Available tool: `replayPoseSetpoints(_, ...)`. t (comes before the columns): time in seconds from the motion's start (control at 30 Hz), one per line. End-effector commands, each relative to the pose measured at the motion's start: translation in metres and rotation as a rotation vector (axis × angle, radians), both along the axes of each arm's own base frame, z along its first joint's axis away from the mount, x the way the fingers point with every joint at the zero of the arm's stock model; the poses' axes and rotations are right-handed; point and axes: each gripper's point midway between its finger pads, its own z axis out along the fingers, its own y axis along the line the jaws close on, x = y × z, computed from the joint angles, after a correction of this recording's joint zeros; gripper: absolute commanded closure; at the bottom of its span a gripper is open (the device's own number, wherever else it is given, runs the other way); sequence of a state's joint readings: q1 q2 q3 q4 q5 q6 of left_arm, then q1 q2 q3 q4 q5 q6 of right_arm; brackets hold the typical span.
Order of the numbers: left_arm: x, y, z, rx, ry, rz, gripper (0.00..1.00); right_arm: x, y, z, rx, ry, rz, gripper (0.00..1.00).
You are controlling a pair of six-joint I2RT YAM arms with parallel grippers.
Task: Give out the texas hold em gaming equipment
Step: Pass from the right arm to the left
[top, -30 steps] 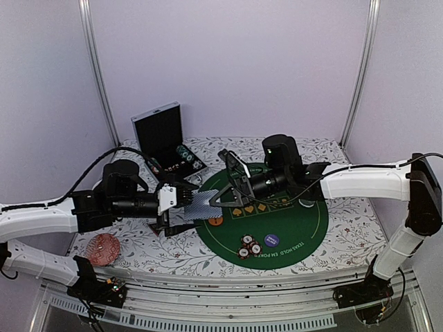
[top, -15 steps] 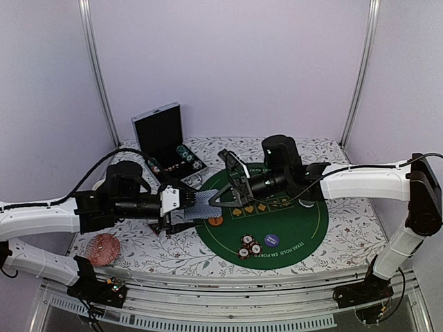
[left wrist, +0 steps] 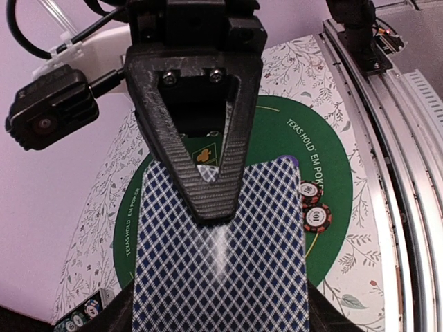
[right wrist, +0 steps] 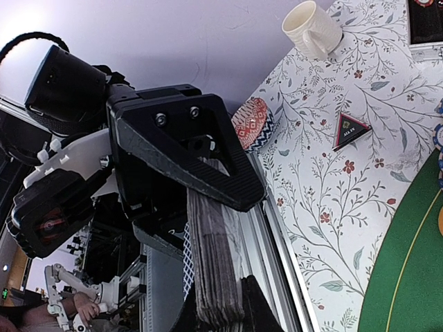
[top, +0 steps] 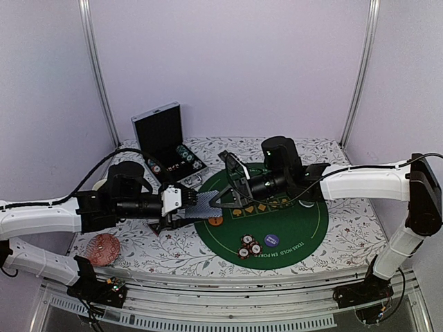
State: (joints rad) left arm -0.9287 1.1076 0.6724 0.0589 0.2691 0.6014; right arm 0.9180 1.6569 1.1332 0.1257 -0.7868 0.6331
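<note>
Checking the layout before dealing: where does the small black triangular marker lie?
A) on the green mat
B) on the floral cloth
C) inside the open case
B: the right wrist view shows the triangular marker flat on the floral cloth, off the green mat.

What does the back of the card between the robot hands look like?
The card has a blue-and-white diamond lattice, clearest in the left wrist view.

Arms: white tubular shells (top: 41, 216), black joint housings (top: 114, 197).
Right claw (top: 212, 203): black triangular open-frame fingers (left wrist: 194, 69), woven carbon texture, two silver screws (left wrist: 168, 79) at the wide end.
Left claw (top: 184, 207): white block (top: 168, 199) directly behind.
Cables: thin black cables (top: 118, 155) looping behind the claws.
</note>
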Motion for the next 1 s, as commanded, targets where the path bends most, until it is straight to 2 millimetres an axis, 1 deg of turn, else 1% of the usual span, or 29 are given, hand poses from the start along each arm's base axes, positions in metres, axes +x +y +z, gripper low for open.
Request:
replayPoseSetpoints(0.0, -0.008, -0.006, 0.001, -0.003, -0.004, -0.038, 0.5, -0.001, 0.003, 0.01, 0.04, -0.032, 0.003, 0.98)
replayPoseSetpoints(0.07, -0.008, -0.006, 0.001, -0.002, -0.004, -0.037, 0.52, 0.0, 0.004, 0.008, 0.036, -0.029, 0.001, 0.97)
replayPoseSetpoints(0.2, -0.008, -0.006, 0.002, -0.006, -0.004, -0.04, 0.55, 0.001, 0.006, 0.007, 0.034, -0.028, 0.004, 0.86)
replayPoseSetpoints(0.33, -0.01, -0.006, 0.003, -0.009, -0.001, -0.05, 0.55, 0.004, 0.004, 0.006, 0.028, -0.039, -0.017, 0.82)
replayPoseSetpoints(0.4, -0.011, -0.007, 0.003, -0.011, 0.0, -0.053, 0.56, 0.006, 0.005, 0.004, 0.024, -0.041, -0.022, 0.74)
replayPoseSetpoints(0.63, -0.011, -0.006, 0.002, -0.008, 0.001, -0.053, 0.56, 0.013, 0.005, -0.012, -0.014, -0.031, -0.049, 0.63)
replayPoseSetpoints(0.83, -0.01, -0.006, 0.002, -0.007, -0.003, -0.046, 0.57, 0.024, -0.006, -0.022, -0.071, -0.048, -0.112, 0.58)
replayPoseSetpoints(0.9, -0.009, -0.005, 0.002, -0.005, -0.006, -0.041, 0.57, 0.025, -0.012, -0.024, -0.095, -0.057, -0.131, 0.57)
replayPoseSetpoints(0.97, -0.009, -0.005, 0.001, -0.003, -0.007, -0.04, 0.57, 0.026, -0.016, -0.022, -0.102, -0.076, -0.146, 0.56)
